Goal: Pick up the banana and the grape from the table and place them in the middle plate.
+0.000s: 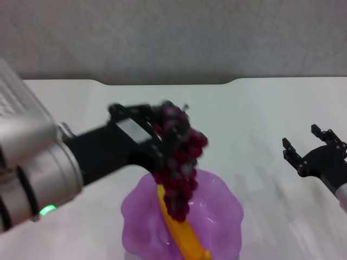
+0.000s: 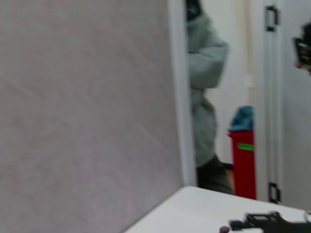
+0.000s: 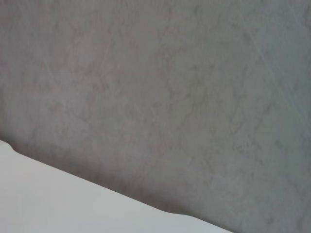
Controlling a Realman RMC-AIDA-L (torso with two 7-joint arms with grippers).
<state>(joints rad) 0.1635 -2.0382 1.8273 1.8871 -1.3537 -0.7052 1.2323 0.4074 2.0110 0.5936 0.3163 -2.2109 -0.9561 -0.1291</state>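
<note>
Head view: left gripper [image 1: 154, 127] is raised over the table [image 1: 260, 119], clamped on the upper end of the grape bunch [image 1: 178, 157]. The bunch hangs down from the fingers, its lower tip dangling over the purple plate [image 1: 222, 216] and overlapping the banana [image 1: 181, 230] in the picture; contact between grapes and banana cannot be judged. The banana lies inside the plate, running from near the plate's far rim toward its near rim on the robot's right. The plate sits on the table close to the robot, roughly centred. Right gripper [image 1: 309, 149] is out to the right, raised above the tabletop and well apart from the plate, fingers spread, nothing between them. Left wrist view: mostly a grey wall panel [image 2: 82, 107]; past its edge a person in a pale coat [image 2: 204, 87] and a red bin [image 2: 243, 162]; a strip of white tabletop at the base with dark gripper parts [image 2: 269, 222] on it. Right wrist view: grey wall [image 3: 170, 87] above the table's far edge [image 3: 63, 194].
</note>
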